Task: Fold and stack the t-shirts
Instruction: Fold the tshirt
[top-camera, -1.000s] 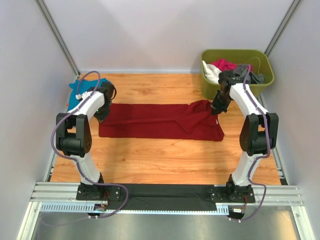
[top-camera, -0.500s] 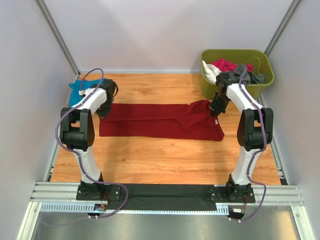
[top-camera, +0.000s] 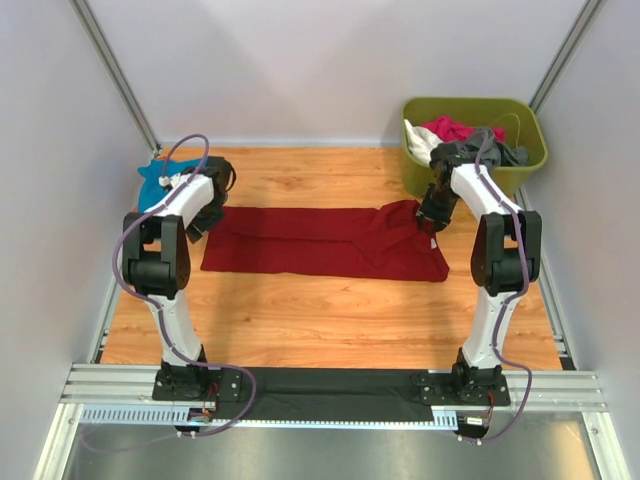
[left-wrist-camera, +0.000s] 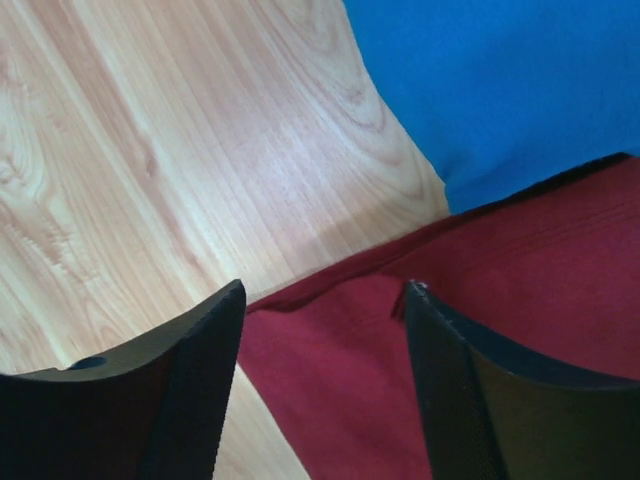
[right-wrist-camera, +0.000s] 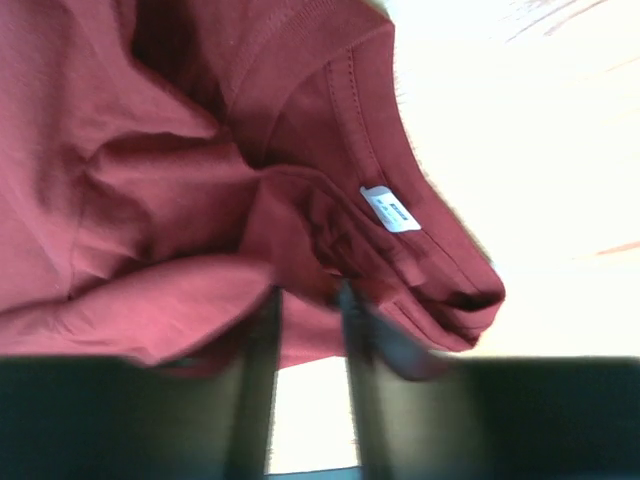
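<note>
Dark red shirt (top-camera: 320, 240), lying as a long folded band across the middle of the table (top-camera: 320, 310), sleeves tucked in. Its collar end is bunched at the right, where the white label (right-wrist-camera: 390, 210) shows. The teal-blue shirt (top-camera: 150, 188) lies at the far left corner, just beside the band's left end.

The left gripper (left-wrist-camera: 320, 390) hovers over that left end with its jaws well apart, red cloth lying flat beneath them and not pinched. The right gripper (right-wrist-camera: 308, 400) sits at the collar end, its jaws a narrow way apart. The wrist view is blurred, so whether a fold of cloth is caught at the tips cannot be told.

The step in hand appears to be the release after a lengthwise fold. The next move probably calls for both grippers to clear the cloth, take fresh hold of one end's corners, and carry that end over the other without dragging the band askew. A green basket (top-camera: 530, 150) of other garments stands at the far right.
</note>
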